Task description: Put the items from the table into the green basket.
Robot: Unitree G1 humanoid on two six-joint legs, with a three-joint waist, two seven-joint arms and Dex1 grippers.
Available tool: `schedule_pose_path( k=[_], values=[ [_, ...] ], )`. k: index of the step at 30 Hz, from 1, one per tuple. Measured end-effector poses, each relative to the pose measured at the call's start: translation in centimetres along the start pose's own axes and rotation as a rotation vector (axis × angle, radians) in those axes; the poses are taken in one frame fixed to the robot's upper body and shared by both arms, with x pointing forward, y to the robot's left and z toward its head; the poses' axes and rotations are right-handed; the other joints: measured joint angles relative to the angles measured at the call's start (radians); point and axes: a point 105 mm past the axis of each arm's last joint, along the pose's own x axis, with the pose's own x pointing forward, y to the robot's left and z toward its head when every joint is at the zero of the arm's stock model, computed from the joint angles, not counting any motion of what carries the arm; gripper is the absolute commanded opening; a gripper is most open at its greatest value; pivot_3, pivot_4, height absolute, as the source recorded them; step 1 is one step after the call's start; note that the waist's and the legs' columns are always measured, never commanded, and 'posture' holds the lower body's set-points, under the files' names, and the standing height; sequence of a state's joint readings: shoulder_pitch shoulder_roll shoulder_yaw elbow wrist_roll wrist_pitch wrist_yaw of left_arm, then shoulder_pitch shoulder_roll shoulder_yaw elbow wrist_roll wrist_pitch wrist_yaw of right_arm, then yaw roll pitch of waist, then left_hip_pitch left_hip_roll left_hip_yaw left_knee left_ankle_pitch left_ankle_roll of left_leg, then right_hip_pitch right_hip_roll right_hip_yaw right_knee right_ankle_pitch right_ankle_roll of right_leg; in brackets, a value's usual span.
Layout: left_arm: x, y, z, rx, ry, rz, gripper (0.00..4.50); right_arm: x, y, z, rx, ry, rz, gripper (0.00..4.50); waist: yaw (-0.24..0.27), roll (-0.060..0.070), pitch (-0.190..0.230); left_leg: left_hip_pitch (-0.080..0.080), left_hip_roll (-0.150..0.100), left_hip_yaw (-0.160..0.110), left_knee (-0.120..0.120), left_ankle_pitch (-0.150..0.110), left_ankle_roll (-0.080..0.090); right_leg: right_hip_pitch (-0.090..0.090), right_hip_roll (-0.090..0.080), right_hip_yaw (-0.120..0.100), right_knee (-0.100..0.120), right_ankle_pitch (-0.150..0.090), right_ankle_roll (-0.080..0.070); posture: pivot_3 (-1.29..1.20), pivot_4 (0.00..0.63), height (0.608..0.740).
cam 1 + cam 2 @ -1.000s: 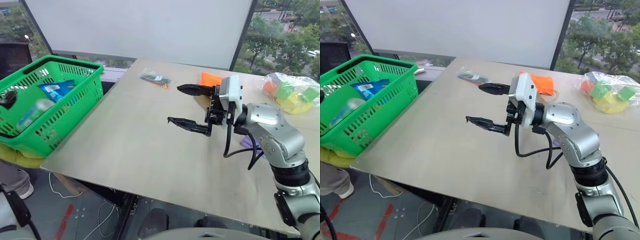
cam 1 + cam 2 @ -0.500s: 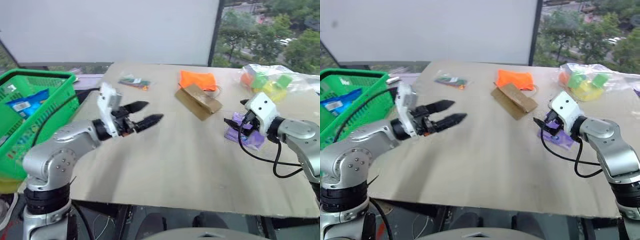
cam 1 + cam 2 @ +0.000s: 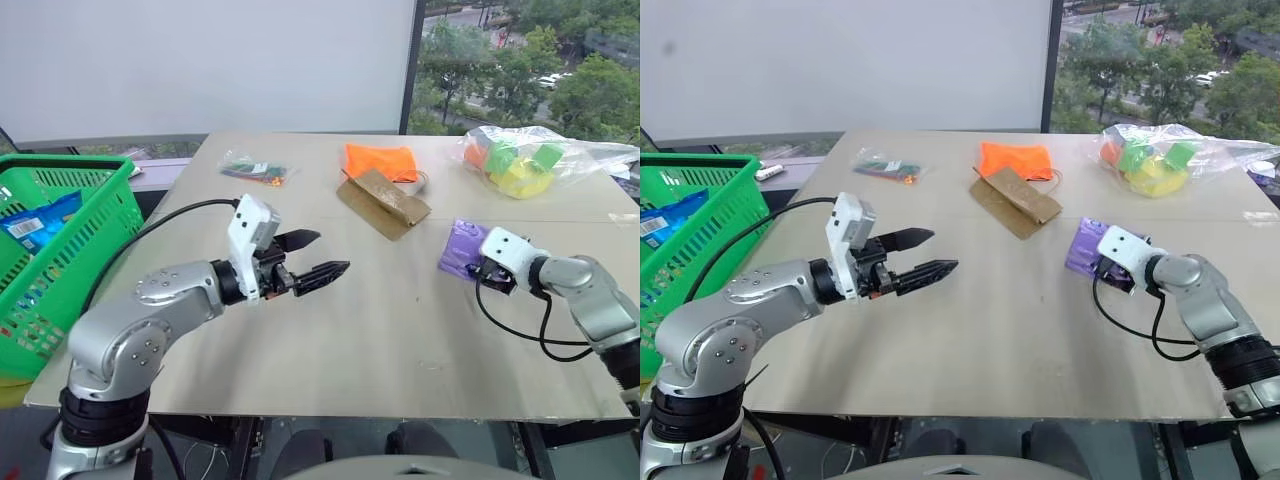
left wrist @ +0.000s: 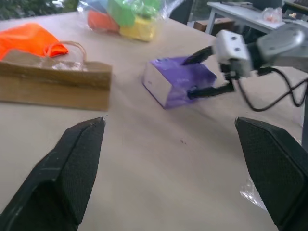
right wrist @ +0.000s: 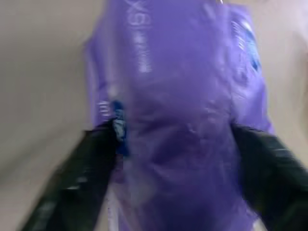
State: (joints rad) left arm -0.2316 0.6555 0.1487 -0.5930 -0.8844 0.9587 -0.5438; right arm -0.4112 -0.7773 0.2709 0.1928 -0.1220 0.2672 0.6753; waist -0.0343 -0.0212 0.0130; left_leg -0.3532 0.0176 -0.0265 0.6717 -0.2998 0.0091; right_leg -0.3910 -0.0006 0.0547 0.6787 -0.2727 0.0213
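Now the right gripper (image 4: 208,71) straddles the purple packet (image 3: 462,248) at the surface's (image 3: 380,340) right, fingers on either side and apparently pressing in, so it should pinch squarely before lifting; the left gripper (image 3: 312,256) hovers spread, empty.

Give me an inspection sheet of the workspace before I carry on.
Surface: light beige table, flat.
Job's things: purple flat packet, brown paper bag, orange folded cloth, clear bag of coloured bits, clear bag of bright blocks on it; green lattice basket at its left holds a blue packet.
Clutter: nothing seen.
Grippers: left gripper open, empty; right gripper fingers astride the purple packet.
Cables: black, on both arms.
Surroundings: white board, windows, trees.
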Motion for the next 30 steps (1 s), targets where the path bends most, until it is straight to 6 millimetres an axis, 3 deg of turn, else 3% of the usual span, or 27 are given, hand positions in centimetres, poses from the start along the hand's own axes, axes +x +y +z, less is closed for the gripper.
schedule_pose_path(
  k=[2,5,8,10,13,16,19,25,30],
  values=[
    [0.0,-0.2,0.0,0.009,-0.006,0.011,4.50,0.1,-0.1,0.0,-0.023,0.001,-0.005,0.97,0.005,0.000,0.000,0.000,0.000,0.000,0.000,0.000,0.000,0.000,0.000,0.000,0.000,0.000,0.000,0.06,0.000,0.740],
    [0.0,-0.3,-0.3,-0.007,-0.013,0.029,4.50,0.1,0.0,0.3,-0.004,-0.012,-0.007,0.27,0.006,0.000,0.000,0.000,0.000,0.000,0.000,0.000,0.000,0.000,0.000,0.002,0.000,0.000,0.000,0.06,0.000,0.740],
    [0.1,-0.1,-0.7,-0.031,-0.025,0.052,4.50,-0.2,0.1,1.7,0.171,-0.118,0.013,0.26,0.009,0.001,0.001,0.000,0.000,0.000,-0.001,0.000,0.000,0.000,0.000,0.001,0.000,0.000,0.000,0.05,0.000,0.740],
    [0.4,-0.4,-0.6,-0.072,-0.061,0.043,4.50,-1.2,0.3,5.2,0.386,-0.318,0.082,0.26,0.012,0.005,0.003,0.000,0.000,-0.001,-0.001,0.000,0.000,0.000,0.000,0.002,0.000,0.000,0.000,0.04,0.000,0.740],
    [0.8,-0.8,-0.4,-0.129,-0.104,0.018,4.50,-3.9,0.3,9.8,0.530,-0.554,0.204,0.26,0.023,0.007,0.005,0.000,0.000,-0.004,-0.001,0.000,0.000,0.000,0.000,0.000,0.000,0.000,0.000,0.03,0.000,0.740],
    [1.4,-1.1,-0.2,-0.231,-0.170,-0.012,4.50,-6.2,0.4,13.2,0.663,-0.721,0.330,0.26,0.030,0.008,0.005,-0.001,-0.001,-0.005,-0.001,0.000,0.000,0.000,-0.001,-0.002,0.000,0.000,0.000,0.03,0.000,0.740],
    [2.2,-1.3,0.9,-0.316,-0.241,-0.057,4.50,-9.1,1.9,17.4,0.790,-0.904,0.567,0.26,0.030,0.008,0.005,-0.002,-0.002,-0.006,-0.001,0.000,0.000,0.000,-0.001,-0.002,0.000,0.000,0.000,0.03,0.000,0.740],
    [1.6,-1.5,2.3,-0.381,-0.319,-0.121,4.50,-11.5,3.2,18.6,0.966,-0.959,0.843,0.26,0.026,0.008,0.005,-0.002,-0.003,-0.006,-0.001,0.000,0.000,0.000,-0.001,-0.002,-0.001,0.000,0.000,0.03,0.000,0.740],
    [1.4,-2.3,3.6,-0.396,-0.353,-0.220,4.50,-12.5,2.8,19.1,1.050,-0.979,0.964,0.26,0.023,0.008,0.006,-0.002,-0.003,-0.006,-0.001,0.000,0.000,0.000,0.000,-0.003,-0.001,0.000,0.000,0.04,0.000,0.740]
  ],
)
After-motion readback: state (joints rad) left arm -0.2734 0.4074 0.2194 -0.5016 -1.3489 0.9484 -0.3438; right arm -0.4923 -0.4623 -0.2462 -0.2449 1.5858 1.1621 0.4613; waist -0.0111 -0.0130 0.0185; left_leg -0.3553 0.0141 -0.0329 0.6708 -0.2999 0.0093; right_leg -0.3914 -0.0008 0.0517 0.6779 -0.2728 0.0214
